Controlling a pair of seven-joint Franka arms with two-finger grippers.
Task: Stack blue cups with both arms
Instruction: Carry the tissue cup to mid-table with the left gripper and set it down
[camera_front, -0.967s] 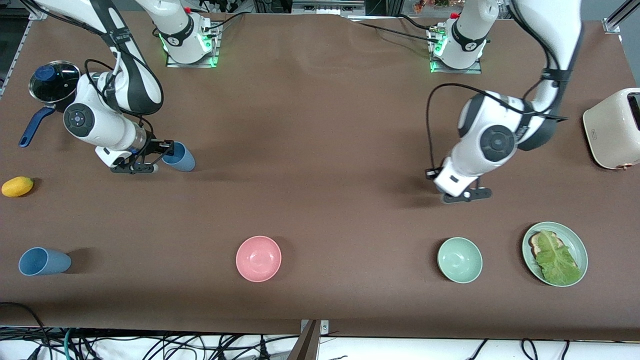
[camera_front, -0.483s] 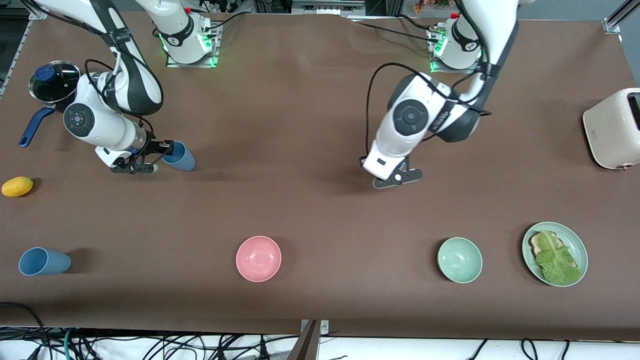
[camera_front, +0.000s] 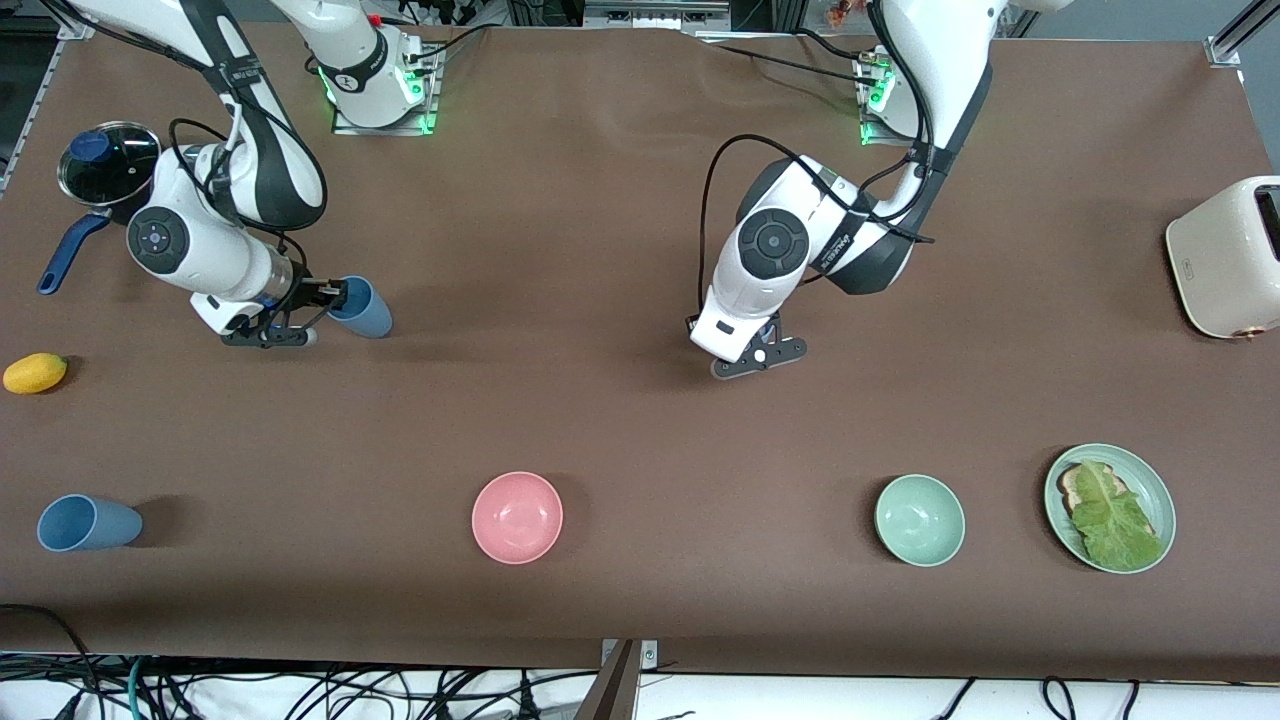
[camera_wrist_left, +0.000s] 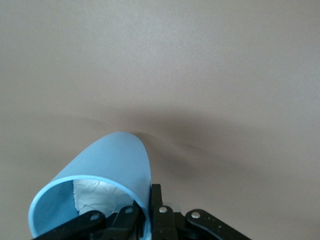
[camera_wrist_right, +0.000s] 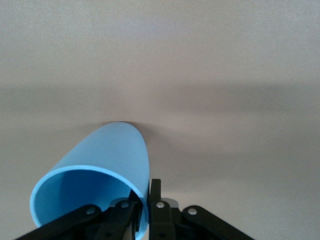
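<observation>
**Front view:** the left gripper (camera_front: 757, 357) is seen shifted closer to the pink bowl (camera_front: 517, 517) than a second ago. The right gripper (camera_front: 322, 298) is clamped on a tilted blue cup (camera_front: 365, 310), which sits farther from the camera than the bowl. Its mouth is turned toward the right arm's end.

**Left wrist view:** a white-filled blue cup (camera_wrist_left: 112, 160) is pinched at the rim, its axis pointing away from the fingers.

**Right wrist view:** the rim is gripped likewise.

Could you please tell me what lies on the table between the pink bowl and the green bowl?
Nothing does. In the front view, the stretch of brown table between the pink bowl and the green bowl is bare.
</observation>
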